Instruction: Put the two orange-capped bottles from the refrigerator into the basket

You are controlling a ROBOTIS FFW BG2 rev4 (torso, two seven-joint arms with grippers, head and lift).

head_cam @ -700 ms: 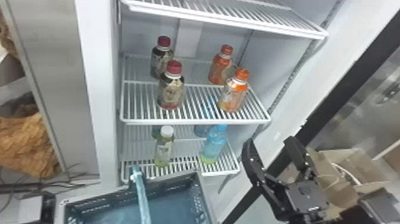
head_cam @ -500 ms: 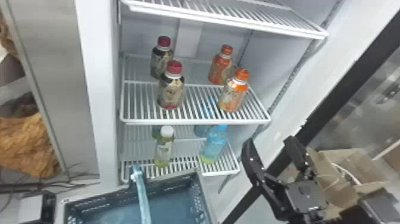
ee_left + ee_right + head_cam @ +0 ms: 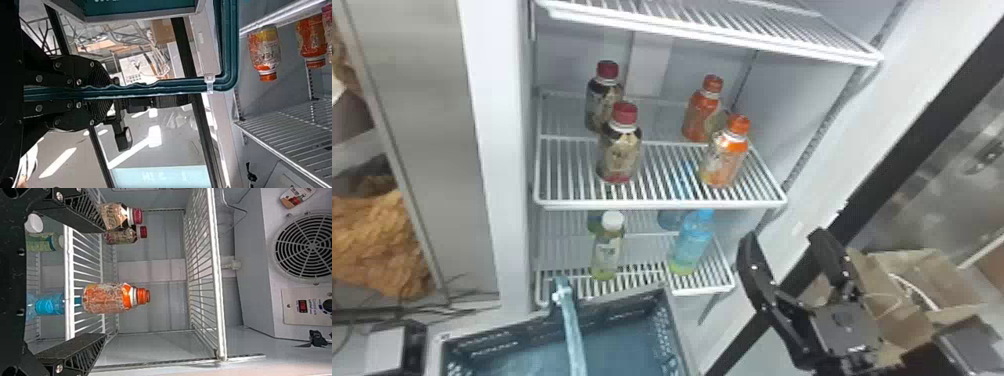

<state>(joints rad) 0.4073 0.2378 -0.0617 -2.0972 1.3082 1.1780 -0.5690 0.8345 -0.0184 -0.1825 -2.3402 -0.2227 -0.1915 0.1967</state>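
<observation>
Orange-capped, orange-labelled bottles, the task's pair, stand upright on the white wire middle shelf (image 3: 657, 204) of the white refrigerator (image 3: 504, 150). The front orange-capped bottle (image 3: 724, 157) is near the shelf's front right corner; the rear orange-capped bottle (image 3: 700, 115) is behind it and slightly left, towards the back edge. Two dark bottles with red caps, one in front (image 3: 619, 152) and one behind (image 3: 599, 102), stand towards the shelf's left edge.

On the lower wire shelf (image 3: 702, 290), a green bottle with a white cap (image 3: 607, 252) stands left of a clear blue bottle with a blue cap (image 3: 689, 245). A dark blue-grey plastic basket (image 3: 612, 301) sits before that shelf's front edge, with its teal handle (image 3: 573, 330) raised.

The left gripper (image 3: 105, 93) is closed on the handle, its two black fingers clamping the bar from both sides. The right gripper (image 3: 783, 237) is empty and open, just right of the lower shelf's front right corner in the head view. In its wrist view the right gripper (image 3: 105, 281) has its fingers spread well apart, with an orange-capped bottle showing beyond the gap.

Compared with the earlier frames, hardly anything differs: all four middle-shelf bottles and the basket have kept their places, and the right gripper has barely shifted.
</observation>
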